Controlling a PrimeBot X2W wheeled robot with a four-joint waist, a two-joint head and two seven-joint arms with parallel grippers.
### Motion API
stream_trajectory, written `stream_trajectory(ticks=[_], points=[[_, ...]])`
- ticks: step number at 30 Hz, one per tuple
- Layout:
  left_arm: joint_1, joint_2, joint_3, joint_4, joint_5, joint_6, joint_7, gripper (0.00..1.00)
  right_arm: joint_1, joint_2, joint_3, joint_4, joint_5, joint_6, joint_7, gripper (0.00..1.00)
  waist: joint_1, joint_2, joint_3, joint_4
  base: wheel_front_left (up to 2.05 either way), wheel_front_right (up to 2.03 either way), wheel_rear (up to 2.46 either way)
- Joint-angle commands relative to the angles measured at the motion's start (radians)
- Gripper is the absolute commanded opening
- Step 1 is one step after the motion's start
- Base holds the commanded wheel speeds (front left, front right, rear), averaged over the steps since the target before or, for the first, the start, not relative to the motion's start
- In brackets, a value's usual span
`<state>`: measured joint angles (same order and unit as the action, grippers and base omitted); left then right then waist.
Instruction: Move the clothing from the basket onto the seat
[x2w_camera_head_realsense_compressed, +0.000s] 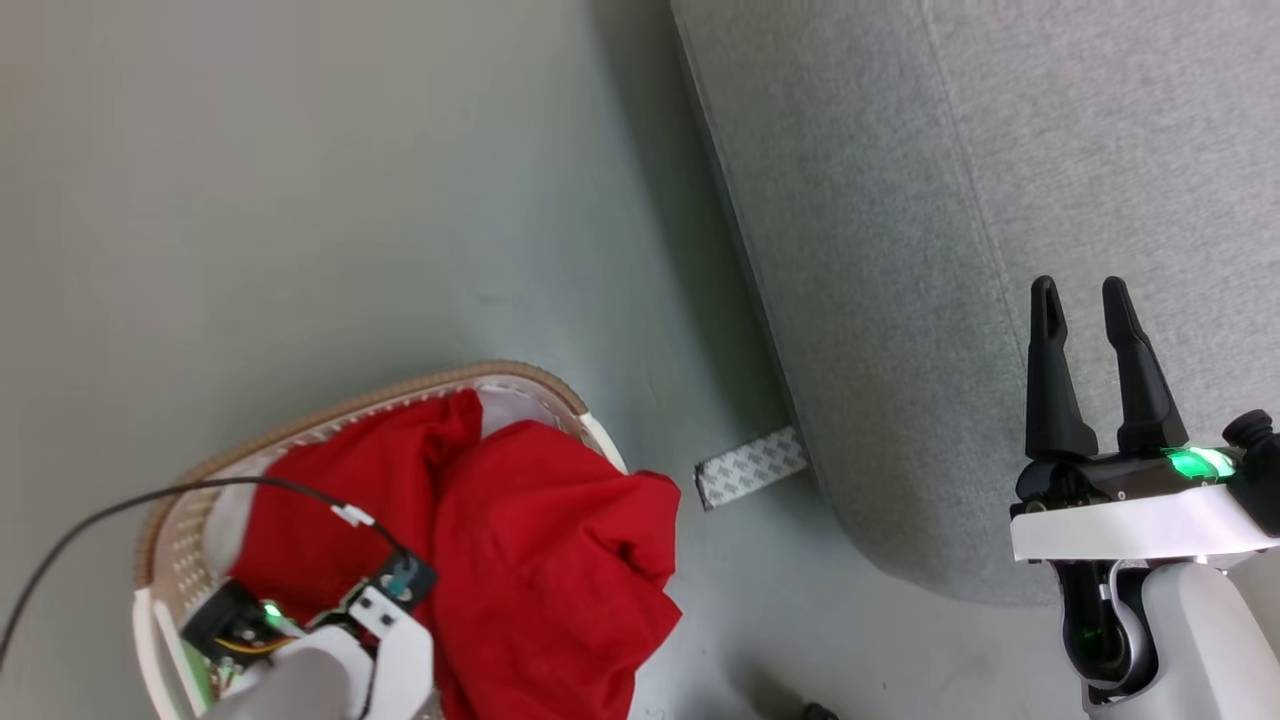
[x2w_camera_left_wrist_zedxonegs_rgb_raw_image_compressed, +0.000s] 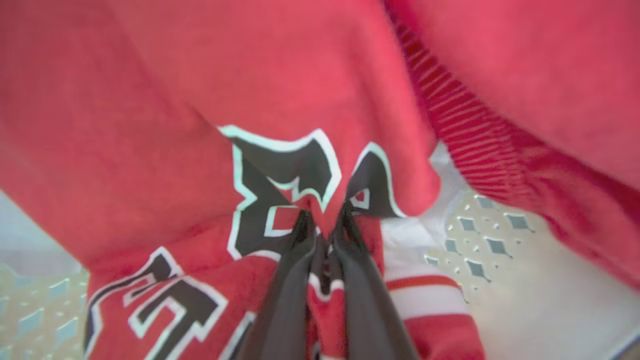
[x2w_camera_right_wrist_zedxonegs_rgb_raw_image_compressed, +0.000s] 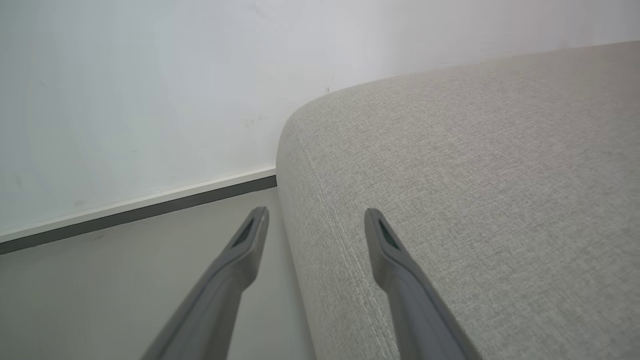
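Currently the left end effector is clenched on a thin fold of the soft red fabric clothing, pinching it at the black-and-white block lettering. The clothing lies heaped in the rounded white perforated plastic basket with a tan-brown rim. One red lobe drapes over the rim on the side toward the large light grey upholstered seat. The basket stands on the pale grey-green floor, near the seat but apart from it. The right end effector hangs released over the seat's rounded edge, fingers spread, holding nothing.

Judgement: the step in hand is the lift-out. The pinched fold is thin and may slip, so lift slowly and straight up until the fabric clears the rim, then carry it across to the seat. More of the heap could drag along or catch the rim.

The clothing is limp and matte, with ribbed striped trim. The seat cloth is a coarse weave with a stitched seam.
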<state>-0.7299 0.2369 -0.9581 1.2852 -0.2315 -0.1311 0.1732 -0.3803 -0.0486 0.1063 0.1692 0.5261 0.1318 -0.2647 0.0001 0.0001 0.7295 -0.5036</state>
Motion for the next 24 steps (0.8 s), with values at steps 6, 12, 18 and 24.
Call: stream_trajectory(ticks=[6,12,18,24], points=[[0.047,-0.049,0.001,0.001,-0.047,0.002,-0.068,0.00,0.019,-0.003,-0.026,0.013,-0.048,-0.002,0.001,1.00,-0.0001,-0.0001,-0.134,0.044,0.00,0.00,0.00],[0.094,-0.100,0.011,0.001,-0.094,0.002,-0.160,0.00,0.049,-0.004,-0.031,0.026,-0.096,-0.002,0.001,1.00,-0.0001,-0.0001,-0.271,0.107,0.00,0.00,0.00],[0.117,-0.149,0.010,-0.013,-0.141,0.002,-0.236,0.00,0.085,-0.004,-0.033,0.041,-0.137,-0.002,0.001,1.00,-0.0001,-0.0001,-0.392,0.165,0.00,0.00,0.00],[0.133,-0.175,0.001,-0.055,-0.198,0.002,-0.310,0.00,0.120,-0.004,-0.034,0.050,-0.163,-0.002,0.001,1.00,-0.0001,-0.0001,-0.490,0.225,0.00,0.00,0.00]])
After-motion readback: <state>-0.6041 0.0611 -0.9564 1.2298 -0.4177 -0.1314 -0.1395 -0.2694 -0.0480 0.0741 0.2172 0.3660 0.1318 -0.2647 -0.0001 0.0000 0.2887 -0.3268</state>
